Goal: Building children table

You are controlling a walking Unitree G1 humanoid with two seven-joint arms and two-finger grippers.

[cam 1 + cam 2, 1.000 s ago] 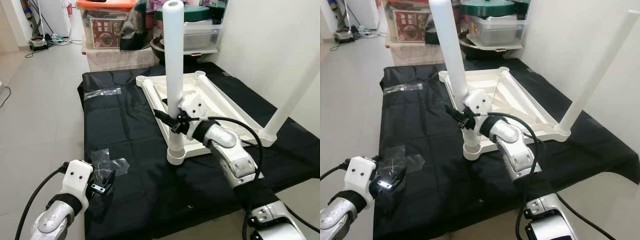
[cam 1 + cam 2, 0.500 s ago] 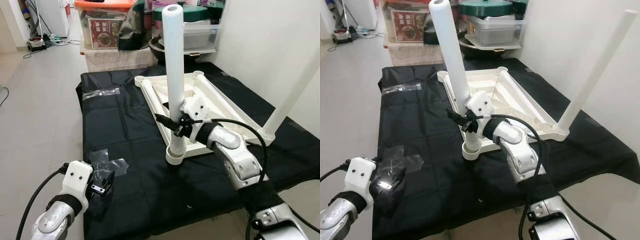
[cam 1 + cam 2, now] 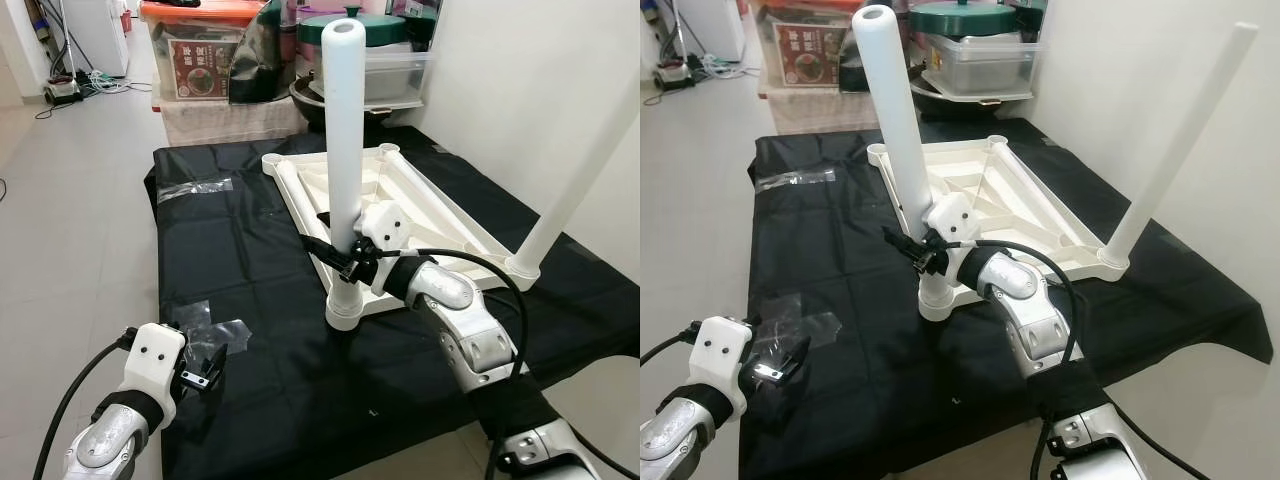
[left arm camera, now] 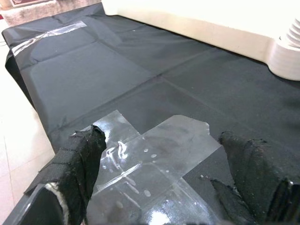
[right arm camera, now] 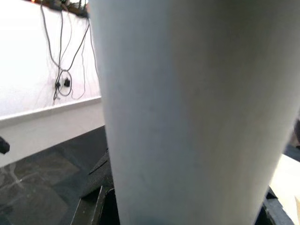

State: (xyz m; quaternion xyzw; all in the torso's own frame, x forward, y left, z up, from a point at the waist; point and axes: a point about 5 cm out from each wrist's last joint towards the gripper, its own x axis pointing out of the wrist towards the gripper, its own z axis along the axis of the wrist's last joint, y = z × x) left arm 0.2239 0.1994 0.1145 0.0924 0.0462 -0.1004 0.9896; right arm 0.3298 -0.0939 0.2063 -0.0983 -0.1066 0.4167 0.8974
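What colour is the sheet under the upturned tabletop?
Black sheet, clearest in the left eye view.

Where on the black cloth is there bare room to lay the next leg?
Bare cloth lies between the far tape strip and the near tape patch, left of the tabletop. Crowded around the leg held by the right gripper.

Silver jointed arms, white wrist housings, looping black cables, each pincer [image 3: 338, 258] with black fingers [image 4: 77, 161].
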